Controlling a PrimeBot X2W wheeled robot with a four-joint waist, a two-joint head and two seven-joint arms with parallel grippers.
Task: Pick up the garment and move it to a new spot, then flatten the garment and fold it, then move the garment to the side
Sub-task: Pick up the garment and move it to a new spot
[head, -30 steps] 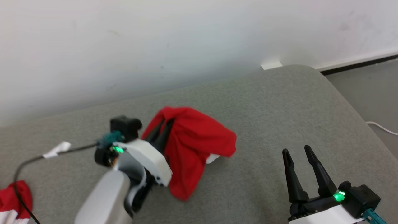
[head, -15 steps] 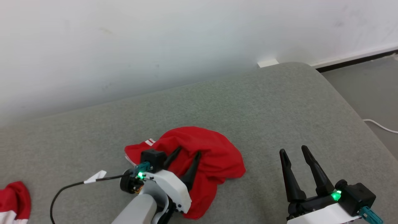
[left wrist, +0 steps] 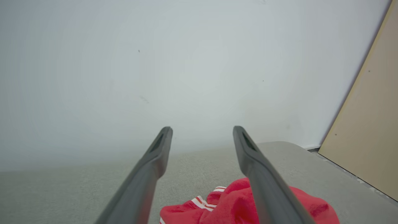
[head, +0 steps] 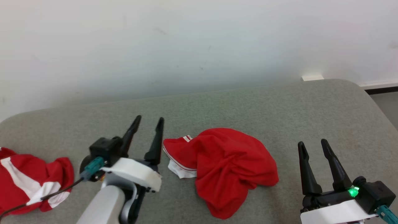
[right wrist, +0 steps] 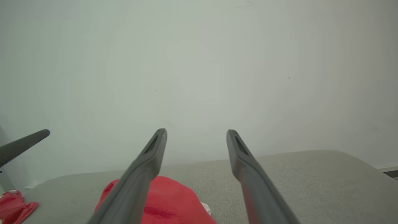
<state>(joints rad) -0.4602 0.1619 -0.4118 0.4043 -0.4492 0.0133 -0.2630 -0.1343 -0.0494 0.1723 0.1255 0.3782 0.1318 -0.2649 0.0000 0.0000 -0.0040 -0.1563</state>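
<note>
A red garment (head: 230, 165) lies in a soft heap in the middle of the gray cushion (head: 279, 109), a bit toward 6 o'clock when you look down from the robot's head. It is crumpled, not flat. A small white bit with red stripes pokes out of its side at 9 o'clock.

The left fingers (head: 156, 140) are at 8 o'clock, just beside the heap. They are spread wide apart and have nothing in them. They point up toward 12 o'clock, at the white wall (head: 186, 46). A black cable (head: 46, 196) runs off from that arm toward 8 o'clock.

The right fingers (head: 306, 169) are at 4 o'clock, apart from the garment. They are wide open too and hold nothing. A little green light (head: 353, 192) glows at their base.

Another red and white cloth (head: 31, 179) sits far off at 8 o'clock, near the edge of the cushion.

From the left wrist, the open fingers (left wrist: 149, 168) point at the wall, the red garment (left wrist: 236, 205) is low at 6 o'clock, and a tan board (left wrist: 367, 130) leans at 3 o'clock.

From the right wrist, the red heap (right wrist: 174, 199) is at 7 o'clock under the open fingers (right wrist: 245, 168).
</note>
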